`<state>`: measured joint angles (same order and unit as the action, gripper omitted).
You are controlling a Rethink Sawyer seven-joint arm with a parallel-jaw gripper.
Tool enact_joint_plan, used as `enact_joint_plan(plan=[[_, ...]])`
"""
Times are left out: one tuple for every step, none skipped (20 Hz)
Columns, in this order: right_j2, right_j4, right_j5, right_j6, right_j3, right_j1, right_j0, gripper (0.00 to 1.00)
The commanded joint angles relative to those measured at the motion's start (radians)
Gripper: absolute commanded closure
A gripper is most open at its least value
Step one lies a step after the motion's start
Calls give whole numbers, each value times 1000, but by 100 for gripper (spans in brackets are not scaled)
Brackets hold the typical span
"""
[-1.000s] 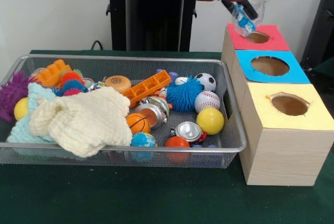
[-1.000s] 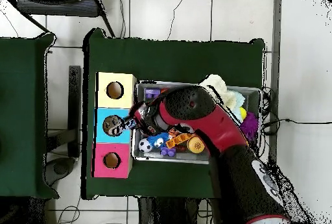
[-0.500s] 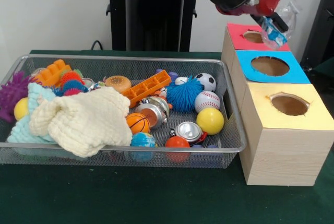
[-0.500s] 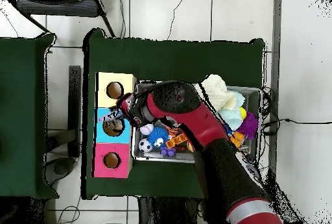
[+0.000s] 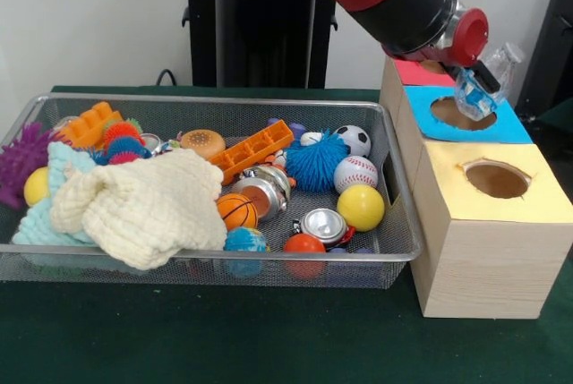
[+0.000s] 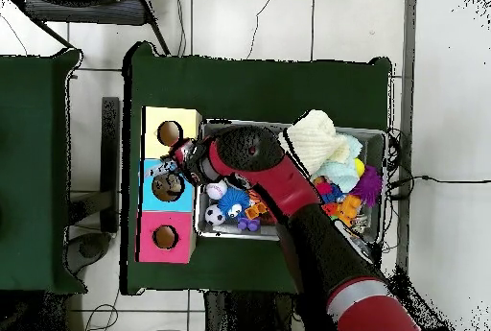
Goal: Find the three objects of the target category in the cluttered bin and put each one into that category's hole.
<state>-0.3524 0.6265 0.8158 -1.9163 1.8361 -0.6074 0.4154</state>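
My gripper (image 5: 482,82) is shut on a crushed clear plastic bottle (image 5: 488,89) with a blue label. It hangs just above the hole of the blue-topped box (image 5: 508,126), at the hole's right side. In the overhead view the gripper (image 6: 173,166) sits at the edge between the blue box (image 6: 151,187) and the yellow box (image 6: 153,121). The wire mesh bin (image 5: 206,250) holds two dented metal cans (image 5: 324,223) (image 5: 260,194) among balls and toys.
The red-topped box (image 5: 414,72) is behind the blue one and the yellow-topped box (image 5: 537,200) is in front. A cream cloth (image 5: 143,205), orange bricks (image 5: 255,149), a blue spiky ball (image 5: 315,162) and a yellow ball (image 5: 361,207) fill the bin.
The arm has swung from above the blue box's hole toward the yellow box and dropped lower, carrying the plastic bottle with it.
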Motion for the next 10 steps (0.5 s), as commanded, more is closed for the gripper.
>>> enact_joint_plan(plan=[[-27, -48, -31, -14, 51, 38, 24, 100], [-20, -58, -21, -14, 49, 44, 26, 100], [-20, -58, -17, -17, 57, 42, 28, 100], [-17, -66, -22, -13, 56, 50, 32, 100], [-17, -66, -24, -13, 68, 46, 34, 100], [-14, -73, -21, -15, 63, 56, 37, 100], [-15, -76, -26, -12, 67, 56, 40, 100], [-17, -77, -24, -17, 64, 53, 38, 100], [-21, -84, -25, -9, 65, 54, 41, 100], [-20, -92, -18, -10, 57, 59, 41, 100]])
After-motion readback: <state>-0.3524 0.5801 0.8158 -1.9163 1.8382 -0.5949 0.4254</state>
